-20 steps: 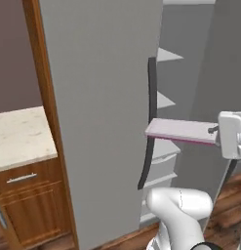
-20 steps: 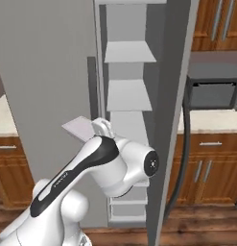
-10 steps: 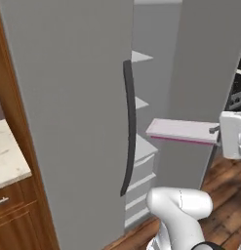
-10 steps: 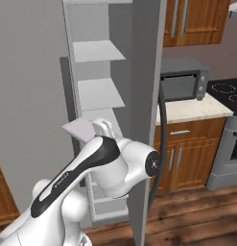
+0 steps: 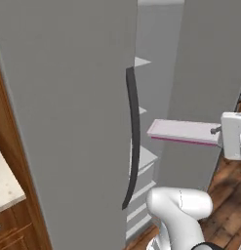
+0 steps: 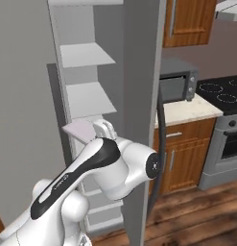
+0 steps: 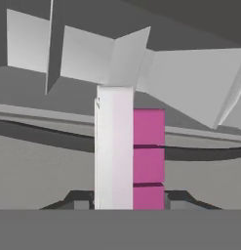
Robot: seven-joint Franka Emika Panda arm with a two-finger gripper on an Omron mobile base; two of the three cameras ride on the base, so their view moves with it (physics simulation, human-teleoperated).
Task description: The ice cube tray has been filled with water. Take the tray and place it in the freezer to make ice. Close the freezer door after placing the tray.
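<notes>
1. The tool (image 7: pixel 129 202) is clamped on the ice cube tray (image 5: pixel 183 132); in the hand view its two dark tips sit at the bottom centre of the frame, one on each side of the tray's near end.
2. In the left base view the tray is at right of centre, a thin pale slab held level, with a pink-purple strip along its lower edge. Its right end meets the white hand at the right edge of the frame.
3. In the hand view the tray rises from the bottom centre as a white strip, with three bright pink cells stacked along its right side.
4. The freezer (image 5: pixel 68 97) takes up most of the left base view. Its left door is a broad plain grey panel covering the left half of the frame, with a long dark curved handle (image 5: pixel 134 136) running down its right edge at centre.
5. Between that door and a second grey door panel at upper right, the freezer stands open, and pale shelf edges show in the gap behind the handle. The tray is held in front of this gap, just right of the handle.
6. In the right base view the open compartment fills the upper left, with pale grey shelves (image 6: pixel 86 55) stacked one above another. The tray (image 6: pixel 81 129) shows at left of centre, below the shelves, above the white arm.
7. Right of the freezer in that view, a grey microwave (image 6: pixel 177 81) sits on a pale countertop (image 6: pixel 187 110) over wooden cabinets, with a black stovetop (image 6: pixel 220 91) at the far right.
</notes>
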